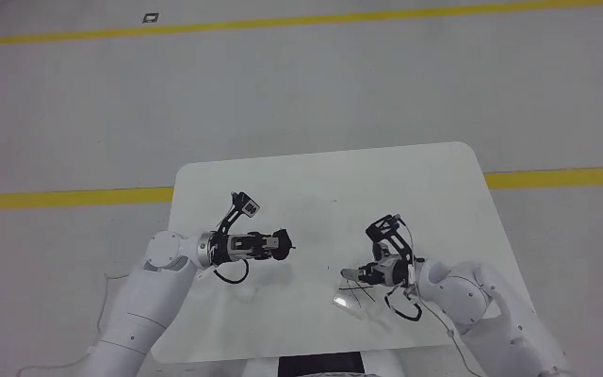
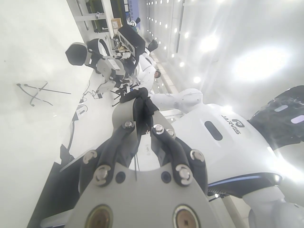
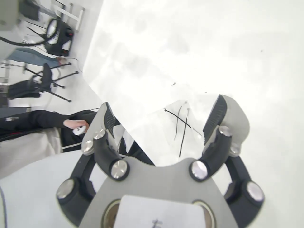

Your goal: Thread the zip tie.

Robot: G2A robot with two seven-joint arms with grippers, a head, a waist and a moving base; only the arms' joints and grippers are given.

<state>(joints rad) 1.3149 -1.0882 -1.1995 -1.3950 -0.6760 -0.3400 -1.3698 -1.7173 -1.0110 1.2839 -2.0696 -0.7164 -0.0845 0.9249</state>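
1. Top view: the left gripper is clamped on a thin black zip tie over the smooth white table.
2. The right gripper, its ribbed pads spread apart, hovers above loose zip ties crossed on a clear plastic sheet.

The left tool is closed, its fingers pressed together on a thin zip tie. It is held level and points across at the right tool. The right tool's fingers are spread wide. It tilts downward, well apart from the left tool and facing it, both forearms angled inward.
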